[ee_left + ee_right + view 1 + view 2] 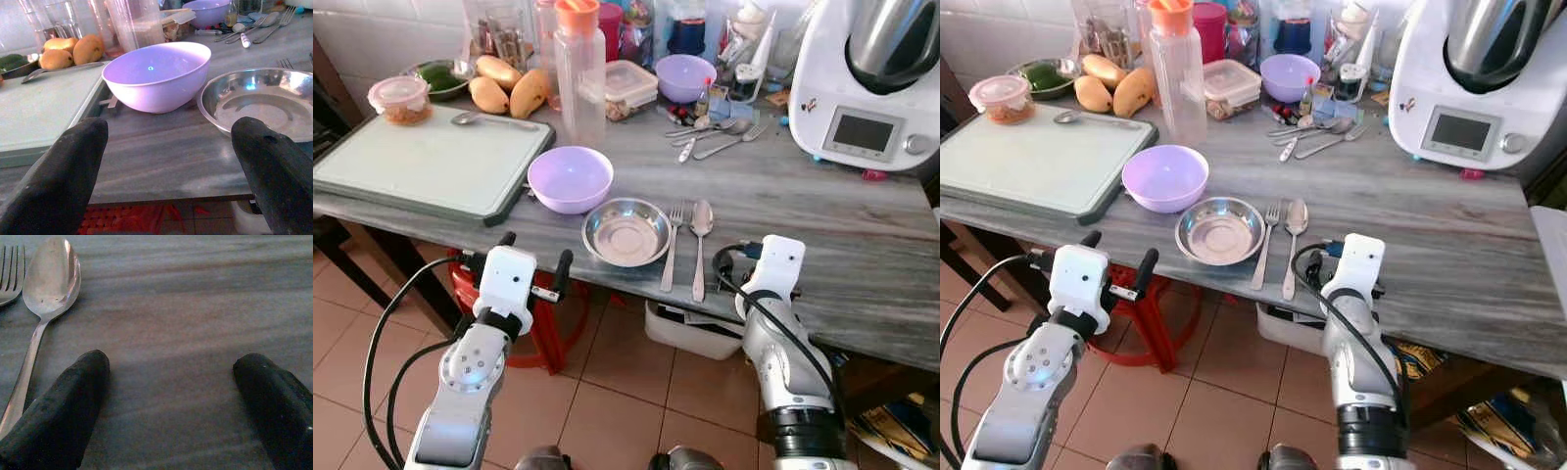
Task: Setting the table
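Steel plate (626,232) near front edge of grey table (862,245). Fork (673,243) just right of plate, spoon (701,240) just right of fork, both lengthwise, handles toward edge. Lilac bowl (570,178) just behind-left of plate, nearly touching. Green cutting board (421,162) further left of plate. Left gripper (530,257) off table edge, front-left of plate, fingers spread, holding nothing. Right gripper (171,401) at edge, right of spoon handle, fingers spread over bare tabletop.
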Robot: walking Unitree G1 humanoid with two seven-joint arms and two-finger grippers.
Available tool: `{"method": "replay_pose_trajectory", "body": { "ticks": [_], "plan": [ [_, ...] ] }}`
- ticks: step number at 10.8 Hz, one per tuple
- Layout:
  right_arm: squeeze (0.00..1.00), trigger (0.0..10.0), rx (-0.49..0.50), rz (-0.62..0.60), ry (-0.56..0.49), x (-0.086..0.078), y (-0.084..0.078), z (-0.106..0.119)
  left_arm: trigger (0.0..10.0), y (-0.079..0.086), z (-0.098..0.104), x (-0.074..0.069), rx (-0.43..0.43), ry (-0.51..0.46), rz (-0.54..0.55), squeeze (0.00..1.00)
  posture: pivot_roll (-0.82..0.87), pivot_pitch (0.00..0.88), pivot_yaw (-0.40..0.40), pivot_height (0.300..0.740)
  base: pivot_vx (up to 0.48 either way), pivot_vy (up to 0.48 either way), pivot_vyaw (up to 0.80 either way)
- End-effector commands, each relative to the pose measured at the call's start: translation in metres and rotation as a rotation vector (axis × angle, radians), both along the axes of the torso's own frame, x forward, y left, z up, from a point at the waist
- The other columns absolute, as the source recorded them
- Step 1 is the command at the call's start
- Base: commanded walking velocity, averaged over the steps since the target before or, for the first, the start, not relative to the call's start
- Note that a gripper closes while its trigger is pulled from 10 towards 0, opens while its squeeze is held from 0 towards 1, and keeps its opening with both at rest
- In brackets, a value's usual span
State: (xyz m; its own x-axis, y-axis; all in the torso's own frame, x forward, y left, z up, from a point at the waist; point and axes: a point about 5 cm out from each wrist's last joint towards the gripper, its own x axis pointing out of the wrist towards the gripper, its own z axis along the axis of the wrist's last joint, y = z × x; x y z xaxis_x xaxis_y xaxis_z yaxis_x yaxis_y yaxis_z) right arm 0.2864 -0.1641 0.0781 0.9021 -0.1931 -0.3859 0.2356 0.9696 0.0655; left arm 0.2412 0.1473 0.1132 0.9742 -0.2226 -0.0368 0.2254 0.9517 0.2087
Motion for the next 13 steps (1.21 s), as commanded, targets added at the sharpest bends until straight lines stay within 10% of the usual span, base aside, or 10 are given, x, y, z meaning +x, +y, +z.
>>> {"method": "replay_pose_trajectory", "body": {
  "ticks": [1, 3, 13],
  "plan": [
    [0.77, 10.0, 0.013, 0.035, 0.035, -0.002, 0.006, -0.004, 10.0, -0.001, 0.000, -0.001, -0.001, 0.004, 0.002, 0.00, 0.10, 0.000, -0.025, 0.740, 0.000, 0.000, 0.00],
    [0.26, 10.0, 0.033, 0.132, 0.093, -0.004, 0.020, -0.010, 10.0, -0.001, -0.001, -0.001, -0.001, 0.010, -0.004, 0.00, 0.10, 0.000, -0.023, 0.740, 0.000, 0.000, 0.00],
    [0.26, 10.0, 0.065, 0.256, 0.115, -0.004, 0.034, -0.008, 10.0, -0.003, -0.002, 0.000, 0.001, 0.013, -0.011, 0.00, 0.10, 0.000, -0.025, 0.740, 0.000, 0.000, 0.00]
  ]
}}
